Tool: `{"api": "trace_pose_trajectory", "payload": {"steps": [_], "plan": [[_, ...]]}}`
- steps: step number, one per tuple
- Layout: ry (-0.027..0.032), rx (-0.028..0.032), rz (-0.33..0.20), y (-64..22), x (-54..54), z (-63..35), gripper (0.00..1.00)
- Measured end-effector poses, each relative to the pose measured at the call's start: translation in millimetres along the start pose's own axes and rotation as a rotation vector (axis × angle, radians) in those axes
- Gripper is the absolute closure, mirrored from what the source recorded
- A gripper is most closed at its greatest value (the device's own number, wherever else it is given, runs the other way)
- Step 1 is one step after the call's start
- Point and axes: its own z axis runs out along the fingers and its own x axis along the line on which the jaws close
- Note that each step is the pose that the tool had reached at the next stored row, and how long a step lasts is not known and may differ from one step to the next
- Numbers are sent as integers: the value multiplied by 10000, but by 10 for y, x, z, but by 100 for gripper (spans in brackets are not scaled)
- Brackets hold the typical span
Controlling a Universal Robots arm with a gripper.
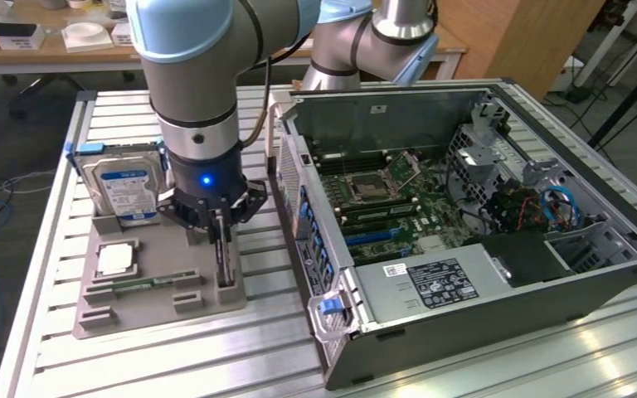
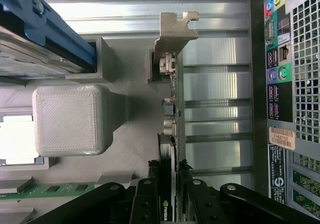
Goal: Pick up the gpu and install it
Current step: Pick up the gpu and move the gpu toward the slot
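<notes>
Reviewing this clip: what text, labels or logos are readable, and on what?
"NVIDIA": on the gpu, near the gripped end.
Blurred, unreadable: the sticker on the computer case rear.
Too small to read: the blue-and-white label on the hard drive.
Too small to read: the label on the power supply.

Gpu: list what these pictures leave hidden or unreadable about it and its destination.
- gpu faces: edge-on in the wrist view; partly covered by the tool in the exterior view.
- Its lower edge: sunk in the grey holder, both views.
- motherboard slots: exterior view, too small to tell which are free.
- hard drive: wrist view, cut off by the picture's edge.
</notes>
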Motion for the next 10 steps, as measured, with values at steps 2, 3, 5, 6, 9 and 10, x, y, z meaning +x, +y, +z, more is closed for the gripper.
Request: {"api": "trace_pose_trajectory", "payload": {"steps": [2,3,5,6,9,10], "plan": [[0,0,0,0,-1,0,74],[0,0,0,0,-1,0,74],[0,-1,0,0,-2,0,74],[-1,-1,0,0,-2,0,74],[0,-1,0,0,-3,0,74],[0,0,0,0,-3,0,74]]}}
